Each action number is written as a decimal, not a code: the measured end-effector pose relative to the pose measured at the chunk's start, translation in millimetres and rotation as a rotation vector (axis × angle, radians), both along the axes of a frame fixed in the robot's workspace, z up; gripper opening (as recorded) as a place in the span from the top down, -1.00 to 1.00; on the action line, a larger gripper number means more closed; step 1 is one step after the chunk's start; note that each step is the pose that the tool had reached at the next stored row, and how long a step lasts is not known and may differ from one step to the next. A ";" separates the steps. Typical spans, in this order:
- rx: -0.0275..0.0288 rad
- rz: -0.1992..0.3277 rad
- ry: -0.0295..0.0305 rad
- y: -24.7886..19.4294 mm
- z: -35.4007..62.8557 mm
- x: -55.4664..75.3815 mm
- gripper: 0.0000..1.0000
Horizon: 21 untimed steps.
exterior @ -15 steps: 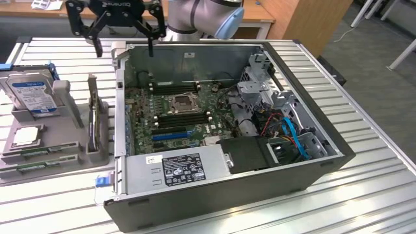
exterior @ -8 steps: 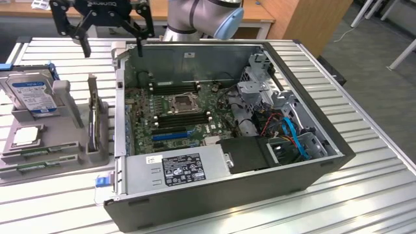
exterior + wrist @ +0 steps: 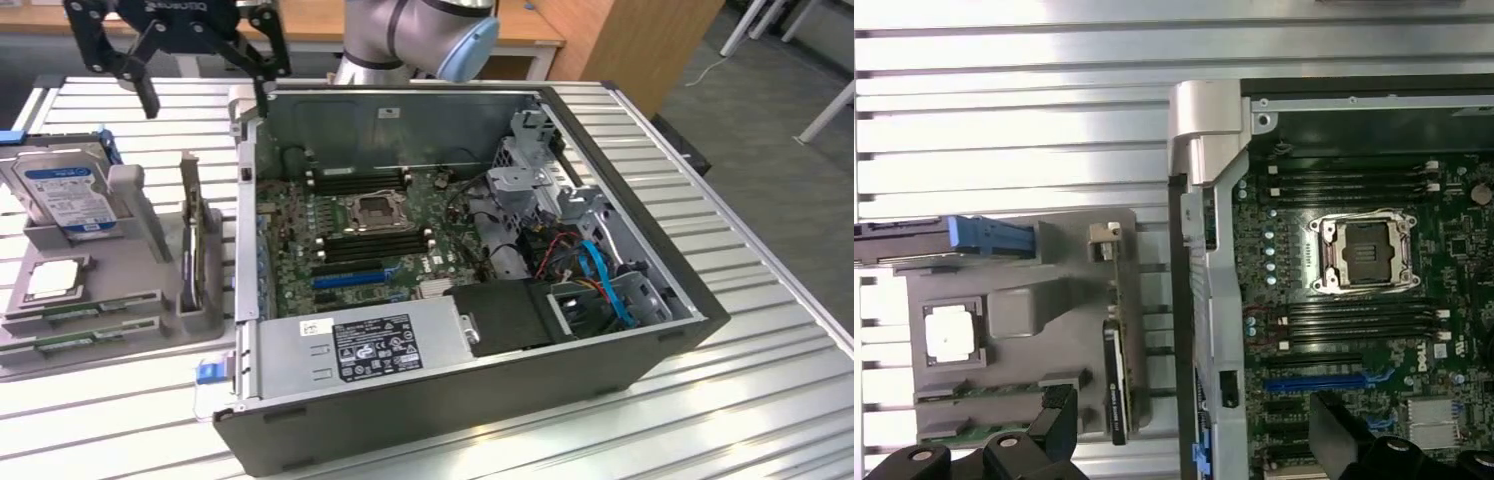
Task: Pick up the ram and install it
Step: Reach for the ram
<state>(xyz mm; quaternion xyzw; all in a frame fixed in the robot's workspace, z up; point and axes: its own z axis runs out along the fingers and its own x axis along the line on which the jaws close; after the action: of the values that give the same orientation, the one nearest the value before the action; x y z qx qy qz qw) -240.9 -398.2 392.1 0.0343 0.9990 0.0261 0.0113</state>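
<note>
While claw (image 3: 207,85) agape, two ram (image 3: 80,310) sticks.

Gripper (image 3: 203,97): white brand lettering on its body, inverted, cropped, apparently "Robotiq".
Power supply label (image 3: 379,347): dense print, illegible.
Hard drive label (image 3: 70,195): blue-white, print illegible.
No numbers legible.

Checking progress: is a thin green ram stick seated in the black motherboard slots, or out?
Out. Two thin green ram sticks lie in the grey plastic tray; the long black memory slots look empty.
</note>
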 end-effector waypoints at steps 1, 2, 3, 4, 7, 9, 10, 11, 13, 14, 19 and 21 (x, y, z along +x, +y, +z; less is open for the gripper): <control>0.0000 0.000 0.0000 0.0 0.0 -3.4 -0.98; 0.0000 0.000 0.0001 0.0 0.0 -6.6 -0.98; 0.0000 0.000 0.0000 -0.1 0.0 -10.2 -0.98; -0.0001 0.000 0.0001 0.0 0.0 -14.0 -0.98; 0.0000 0.000 0.0000 0.0 0.0 -26.0 -0.98; 0.0000 0.000 0.0000 0.0 0.0 -33.9 -0.98; 0.0000 0.000 0.0000 0.0 0.0 -37.7 -0.98; 0.0000 0.000 0.0000 0.0 0.0 -41.5 -0.98; 0.0000 0.000 0.0000 0.0 0.0 -49.3 -0.98; 0.0000 0.000 0.0001 0.0 0.0 -53.2 -0.98; -0.0001 0.000 0.0001 0.0 0.0 -72.6 -0.98; -0.0001 0.000 0.0001 -0.1 0.0 -80.3 -0.98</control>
<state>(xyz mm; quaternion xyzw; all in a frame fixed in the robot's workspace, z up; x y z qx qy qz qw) -321.1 -398.2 392.1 0.0342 0.9990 0.0260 0.0113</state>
